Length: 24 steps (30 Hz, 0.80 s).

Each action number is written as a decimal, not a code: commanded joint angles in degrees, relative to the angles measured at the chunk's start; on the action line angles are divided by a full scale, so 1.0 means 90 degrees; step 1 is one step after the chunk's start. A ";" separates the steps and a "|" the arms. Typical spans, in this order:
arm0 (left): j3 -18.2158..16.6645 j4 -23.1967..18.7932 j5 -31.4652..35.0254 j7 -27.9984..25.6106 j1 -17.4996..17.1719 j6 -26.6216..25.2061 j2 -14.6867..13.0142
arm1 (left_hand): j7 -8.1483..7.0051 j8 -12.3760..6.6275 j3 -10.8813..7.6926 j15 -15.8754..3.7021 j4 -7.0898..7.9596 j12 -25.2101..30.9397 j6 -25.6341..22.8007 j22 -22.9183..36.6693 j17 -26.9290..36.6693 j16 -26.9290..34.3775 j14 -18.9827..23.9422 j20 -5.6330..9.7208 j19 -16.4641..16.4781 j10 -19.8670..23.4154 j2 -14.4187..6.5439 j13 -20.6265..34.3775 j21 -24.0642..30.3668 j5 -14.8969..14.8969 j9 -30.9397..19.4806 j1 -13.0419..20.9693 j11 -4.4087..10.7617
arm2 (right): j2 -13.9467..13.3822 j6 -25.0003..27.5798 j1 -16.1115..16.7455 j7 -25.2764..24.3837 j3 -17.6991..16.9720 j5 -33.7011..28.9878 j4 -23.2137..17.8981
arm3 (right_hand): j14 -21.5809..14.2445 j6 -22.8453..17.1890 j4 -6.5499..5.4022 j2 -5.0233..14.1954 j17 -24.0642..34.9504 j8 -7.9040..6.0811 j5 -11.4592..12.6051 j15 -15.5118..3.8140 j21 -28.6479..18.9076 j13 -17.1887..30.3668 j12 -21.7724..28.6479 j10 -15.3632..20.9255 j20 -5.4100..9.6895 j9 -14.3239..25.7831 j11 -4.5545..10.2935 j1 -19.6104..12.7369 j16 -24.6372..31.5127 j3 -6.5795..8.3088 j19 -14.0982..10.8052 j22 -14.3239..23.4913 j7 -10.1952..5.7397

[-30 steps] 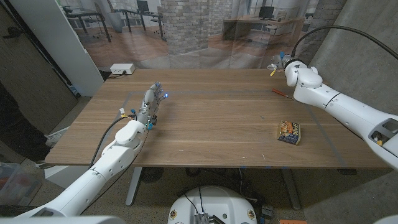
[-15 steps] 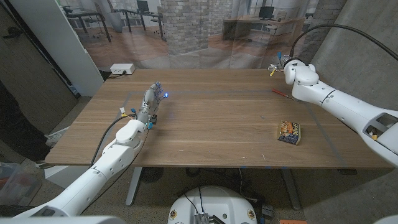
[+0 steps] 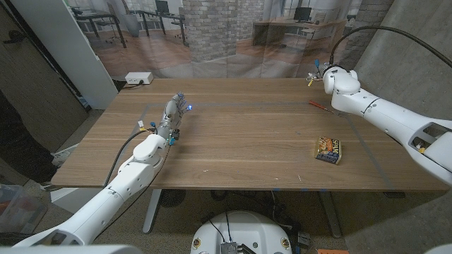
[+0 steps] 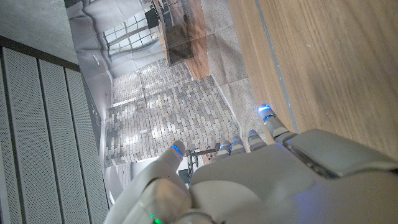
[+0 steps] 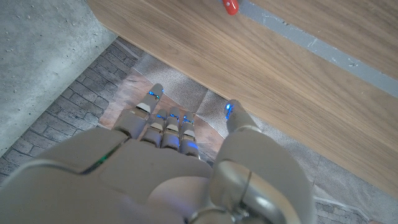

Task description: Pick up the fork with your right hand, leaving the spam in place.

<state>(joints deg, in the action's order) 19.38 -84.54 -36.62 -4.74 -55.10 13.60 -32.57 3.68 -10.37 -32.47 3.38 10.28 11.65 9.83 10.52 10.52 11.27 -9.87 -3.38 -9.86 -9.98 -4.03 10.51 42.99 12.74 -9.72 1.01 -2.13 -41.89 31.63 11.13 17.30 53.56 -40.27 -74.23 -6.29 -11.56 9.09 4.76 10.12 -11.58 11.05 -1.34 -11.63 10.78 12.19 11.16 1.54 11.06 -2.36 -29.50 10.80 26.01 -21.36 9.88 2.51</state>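
Head view: over the last second the right hand has lowered slightly and shifted a little left, while nothing on the wood has shifted. I read that as the arm still lining up rather than closing in, so the pick-up has not begun. The fork lies flat on the table beyond the spam, well apart from it and nearer the far edge, just beside the right forearm; it shows as a thin reddish-orange sliver, too small to tell tines from handle. The spam is a small flat tin with a busy yellow and dark label, untouched. The left hand stands far to the left of the spam, holding nothing, fingers stretched out and slightly apart. Left wrist view: the left hand's fingers reach out past the table edge with gaps between them and nothing in them. Right wrist view: the right hand hangs past the table edge, empty, its fingers extended side by side and the thumb set off from them. A red tip of the fork peeks in on the wood, clear of the hand.
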 commanded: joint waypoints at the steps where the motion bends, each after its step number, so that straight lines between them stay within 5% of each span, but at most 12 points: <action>1: 0.0061 0.0192 -0.0003 0.0061 0.0139 -0.0014 0.0089 | 0.0070 -0.0007 0.0020 0.0031 0.0005 0.0001 0.0758 0.0019 0.0013 0.0006 -0.1037 -0.0021 -0.1023 -0.0726 -0.0623 0.0036 -0.0035 0.0035 -0.0035 -0.0015 -0.0037 | 0.0127 -0.0050 -0.0345 0.0483 0.0317 -0.0205 0.0451 | -0.0127 -0.0135 0.0058 -0.0080 0.0001 -0.0052 0.0079 -0.0003 -0.0019 0.0038 0.0040 0.0164 -0.0019 0.0022 -0.0019 -0.0085 0.0037 -0.0017 -0.0105 -0.0001 0.0002; 9: 0.0106 0.0355 0.0003 0.0107 0.0260 -0.0021 0.0151 | 0.0072 -0.0007 0.0024 0.0029 0.0007 0.0000 0.0760 0.0020 0.0014 0.0005 -0.1041 -0.0018 -0.1015 -0.0729 -0.0622 0.0036 -0.0039 0.0036 -0.0035 -0.0018 -0.0038 | 0.0388 -0.0131 -0.0685 0.0789 0.0604 -0.0357 0.1017 | -0.0177 -0.0176 0.0147 -0.0263 -0.0002 -0.0076 0.0142 -0.0008 -0.0017 0.0035 0.0035 0.0196 -0.0025 0.0023 -0.0004 -0.0267 0.0023 -0.0053 -0.0156 -0.0002 0.0001; 24: 0.0118 0.0388 0.0009 0.0094 0.0327 -0.0077 0.0150 | 0.0073 -0.0007 0.0038 0.0025 0.0011 -0.0003 0.0764 0.0021 0.0016 0.0005 -0.1046 -0.0013 -0.1022 -0.0740 -0.0613 0.0037 -0.0053 0.0036 -0.0036 -0.0026 -0.0032 | 0.0726 -0.0303 -0.1074 0.1034 0.0932 -0.0239 0.1844 | -0.0514 -0.0586 0.0081 -0.0411 0.0008 -0.0211 0.0278 -0.0094 -0.0005 0.0041 0.0142 0.0596 -0.0022 0.0035 0.0064 -0.0536 0.0074 -0.0153 -0.0242 0.0003 -0.0086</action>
<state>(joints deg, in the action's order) 20.30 -81.53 -36.59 -3.95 -52.63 13.28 -31.36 3.89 -10.36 -32.47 3.38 10.28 11.65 10.04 10.52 10.52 11.27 -9.87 -3.38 -9.86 -9.98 -4.03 10.51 42.57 12.74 -9.72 1.01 -2.13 -38.42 29.74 5.23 24.64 58.68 -42.95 -65.11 -10.00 -15.79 9.84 0.90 10.13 -13.00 12.99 -2.14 -11.63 11.00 13.08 15.60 1.34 11.06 -2.04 -33.40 11.07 25.02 -22.79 9.89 1.91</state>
